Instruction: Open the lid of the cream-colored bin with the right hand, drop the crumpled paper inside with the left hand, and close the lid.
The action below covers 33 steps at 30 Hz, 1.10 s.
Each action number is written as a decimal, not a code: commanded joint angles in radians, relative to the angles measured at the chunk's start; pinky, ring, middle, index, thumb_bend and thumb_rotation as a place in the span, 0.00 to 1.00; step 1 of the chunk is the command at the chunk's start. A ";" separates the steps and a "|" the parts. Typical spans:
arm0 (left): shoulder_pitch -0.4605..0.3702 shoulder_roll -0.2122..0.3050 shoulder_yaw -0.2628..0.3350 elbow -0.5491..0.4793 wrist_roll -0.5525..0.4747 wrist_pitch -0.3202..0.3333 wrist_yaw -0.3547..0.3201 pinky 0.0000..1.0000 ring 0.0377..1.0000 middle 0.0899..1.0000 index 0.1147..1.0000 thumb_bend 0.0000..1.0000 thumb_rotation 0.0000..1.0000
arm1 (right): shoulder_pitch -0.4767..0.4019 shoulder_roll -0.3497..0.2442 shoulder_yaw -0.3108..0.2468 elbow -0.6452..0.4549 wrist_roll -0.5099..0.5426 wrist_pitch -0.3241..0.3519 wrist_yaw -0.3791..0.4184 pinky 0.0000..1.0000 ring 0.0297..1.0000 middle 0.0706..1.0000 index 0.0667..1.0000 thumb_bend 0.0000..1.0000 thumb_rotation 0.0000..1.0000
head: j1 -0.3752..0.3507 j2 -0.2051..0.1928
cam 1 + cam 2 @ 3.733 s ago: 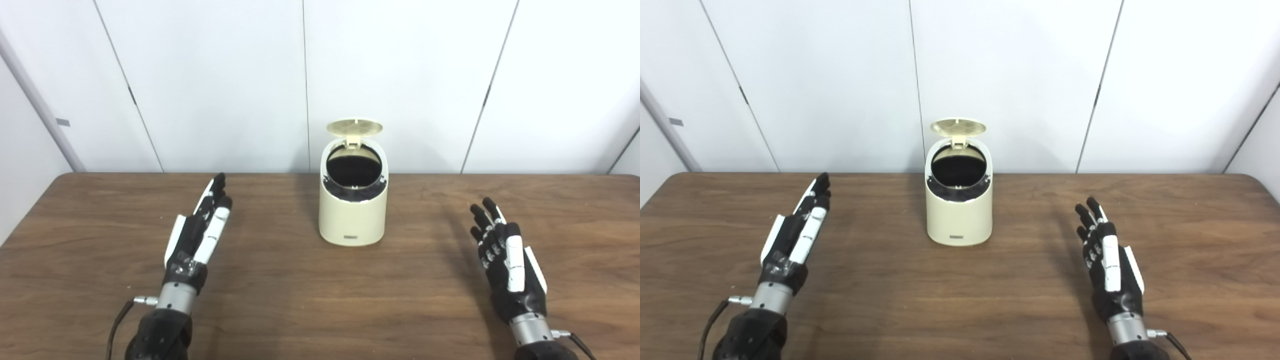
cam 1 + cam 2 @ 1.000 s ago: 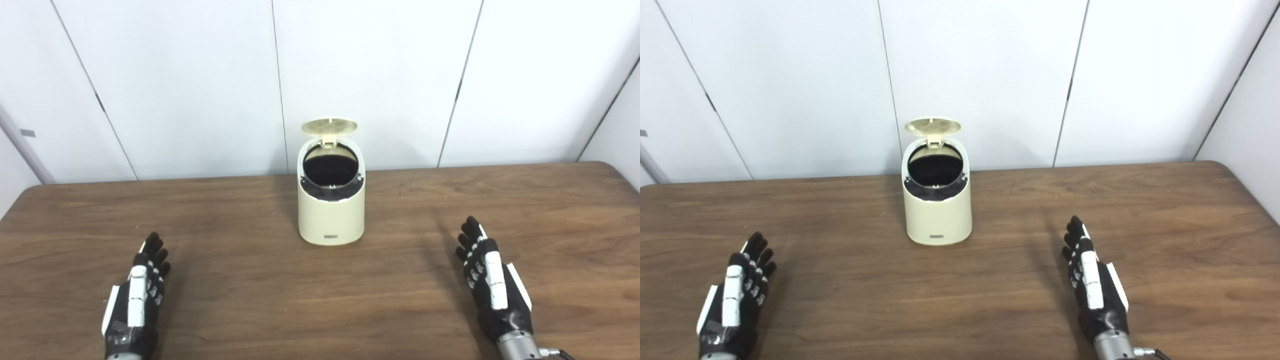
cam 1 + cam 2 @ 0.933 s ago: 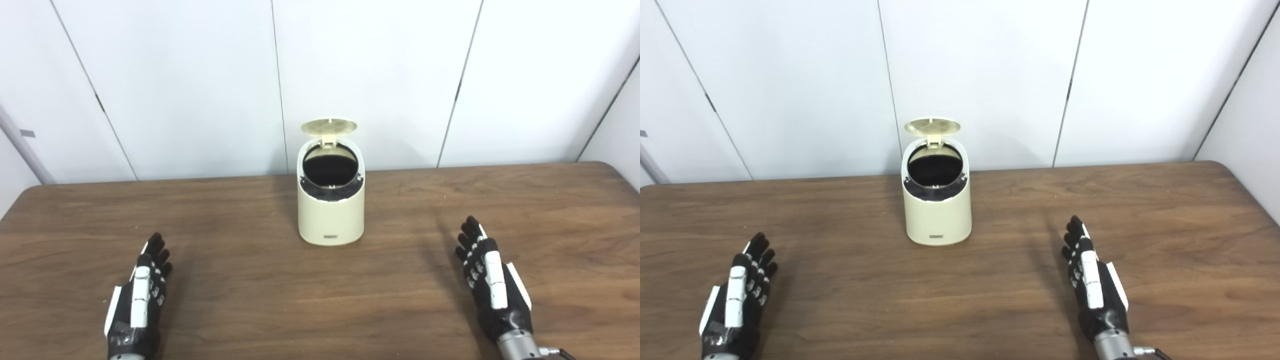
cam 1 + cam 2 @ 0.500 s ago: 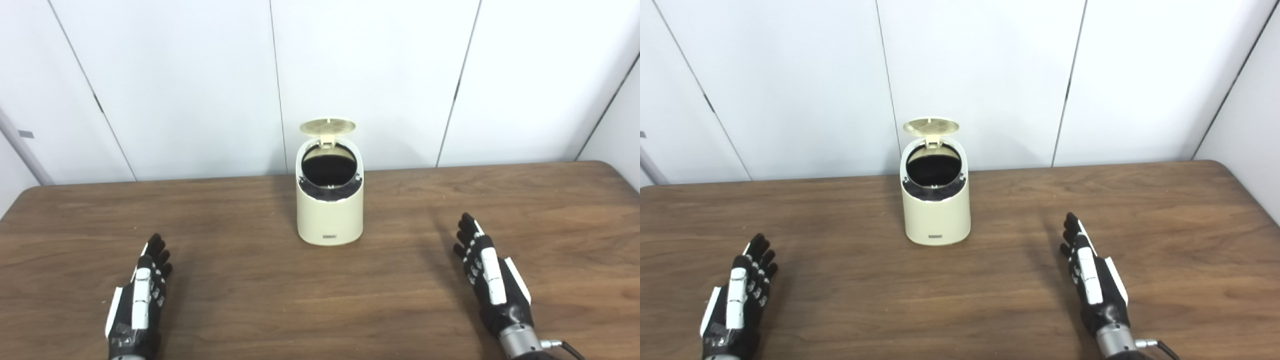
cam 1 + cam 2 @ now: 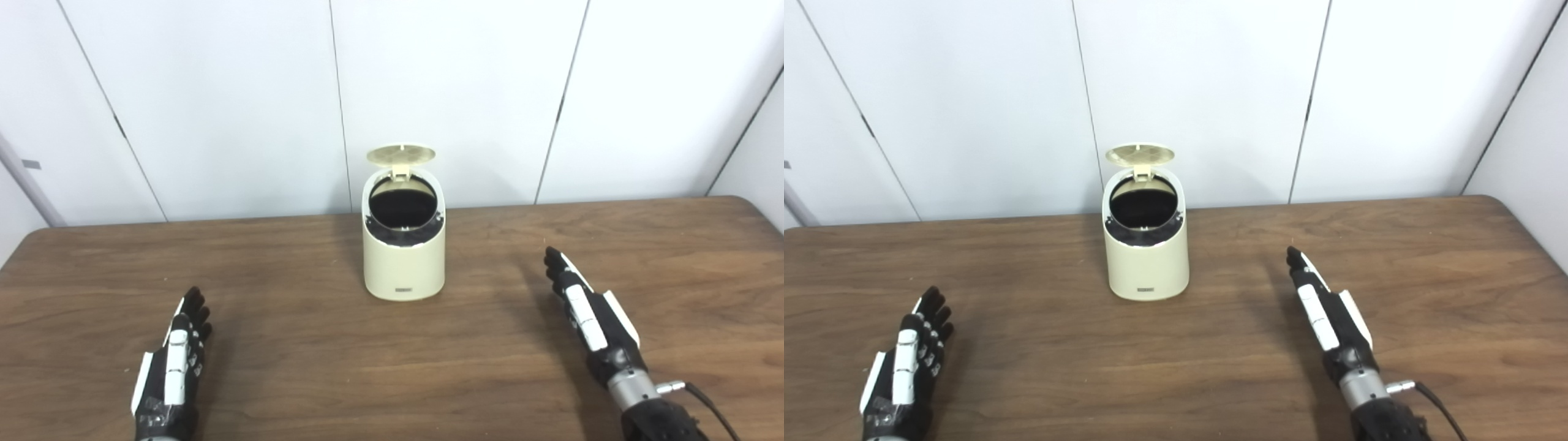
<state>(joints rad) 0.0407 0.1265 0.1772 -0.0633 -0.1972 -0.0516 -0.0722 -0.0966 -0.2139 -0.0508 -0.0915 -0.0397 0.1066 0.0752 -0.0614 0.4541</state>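
- The bin [image 5: 403, 251] stands upright at the middle of the worktop [image 5: 318, 343], toward its far edge; its lid [image 5: 401, 154] is tipped up and back behind the dark mouth, which faces the robot.
- No crumpled paper shows on the worktop or in either hand. The bin's inside is too dark to tell whether it lies there.
- The right hand [image 5: 589, 312] is released, fingers straight and together, holding nothing. It lies to the right of the bin and nearer the robot, its long axis slanting forward and left, roughly toward the bin. There is a clear gap between its fingertips and the bin wall.
- The left hand [image 5: 173, 370] is also released and holds nothing. It sits low at the near left, well apart from the bin, fingers pointing straight ahead rather than at it.
- The right hand is the nearer of the two. The lid is up and to its left, above fingertip level.
- By my reading, closing the lid is what remains. That calls for the right hand to rise and travel left over the mouth, then press the lid forward and down.
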 commanded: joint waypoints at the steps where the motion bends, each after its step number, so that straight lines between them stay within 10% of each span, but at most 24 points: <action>1: 0.005 -0.011 -0.010 0.002 0.014 -0.019 0.007 1.00 1.00 1.00 1.00 0.52 0.95 | -0.055 -0.006 0.004 -0.044 -0.014 -0.004 -0.004 0.97 0.97 0.95 0.93 0.63 1.00 | -0.001 0.000; 33: 0.005 -0.020 -0.025 0.019 0.024 -0.023 0.021 1.00 1.00 1.00 1.00 0.50 0.96 | -0.352 -0.014 0.116 -0.108 -0.242 0.086 0.014 0.90 0.93 0.94 0.92 0.61 1.00 | 0.000 -0.004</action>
<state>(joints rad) 0.0407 0.1176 0.1657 -0.0633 -0.1877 -0.0576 -0.0515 -0.3949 -0.2270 0.0640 -0.1677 -0.2690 0.2046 0.0941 -0.0614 0.4495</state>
